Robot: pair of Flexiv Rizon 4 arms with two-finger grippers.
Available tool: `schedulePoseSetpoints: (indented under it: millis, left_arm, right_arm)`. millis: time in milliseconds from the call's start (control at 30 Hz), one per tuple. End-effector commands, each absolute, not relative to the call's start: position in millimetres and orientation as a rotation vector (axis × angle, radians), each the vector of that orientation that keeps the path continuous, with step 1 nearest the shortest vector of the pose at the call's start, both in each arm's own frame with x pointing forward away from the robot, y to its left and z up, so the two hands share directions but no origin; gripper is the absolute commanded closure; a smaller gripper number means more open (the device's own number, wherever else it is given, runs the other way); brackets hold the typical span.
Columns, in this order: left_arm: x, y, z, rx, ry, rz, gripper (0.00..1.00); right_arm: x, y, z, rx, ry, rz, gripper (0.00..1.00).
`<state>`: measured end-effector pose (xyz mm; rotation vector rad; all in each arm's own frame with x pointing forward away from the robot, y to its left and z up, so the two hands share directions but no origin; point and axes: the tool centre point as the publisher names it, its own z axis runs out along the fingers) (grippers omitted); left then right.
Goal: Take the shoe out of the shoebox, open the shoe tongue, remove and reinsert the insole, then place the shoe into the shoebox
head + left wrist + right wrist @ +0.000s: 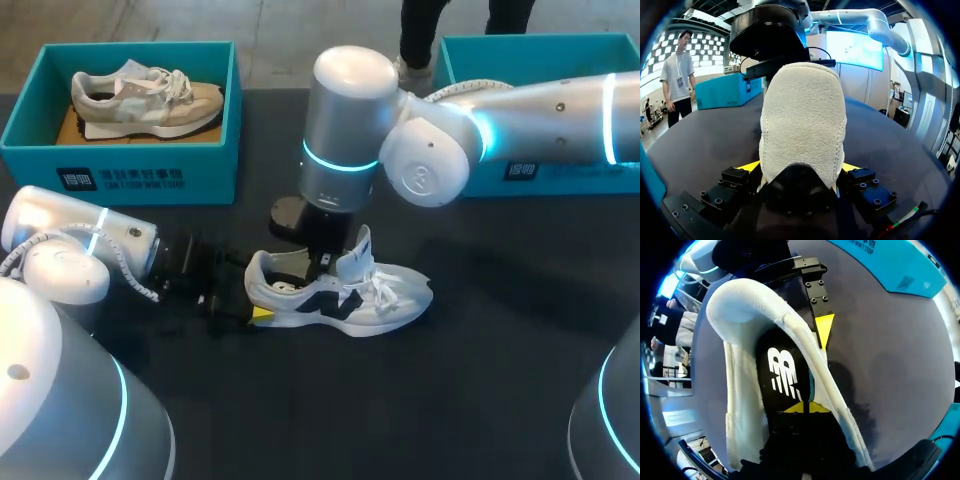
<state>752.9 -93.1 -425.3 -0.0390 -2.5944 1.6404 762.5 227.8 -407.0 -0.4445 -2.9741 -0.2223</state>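
Left pincer clamped on shoe heel — right pincer inside shoe, over insole; grip unclear.

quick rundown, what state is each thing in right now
white shoe, upright, heel clamped
insole, lying inside the white shoe
left gripper, shut on the white shoe's heel
right gripper, shut, tips down in the shoe's opening
left shoebox, open, beige shoe inside
right shoebox, open, contents hidden
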Motion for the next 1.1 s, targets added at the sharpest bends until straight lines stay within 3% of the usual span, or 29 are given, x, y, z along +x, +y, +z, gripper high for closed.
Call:
schedulePoseSetpoints:
  millis: [33,467,1100]
  left_arm:
    - [756,-96,-430,-0.039,-2.596,1.637,1.00]
    - [756,-96,-430,-0.039,-2.596,1.637,1.00]
    - [756,-96,-430,-0.039,-2.596,1.637,1.00]
  right_arm:
    - [750,211,-392,-0.463,-3.013,-0.273,1.00]
    - [750,205,-356,-0.492,-3.107,-0.334,1.00]
    - [763,204,-355,-0.483,-3.086,-0.517,1.00]
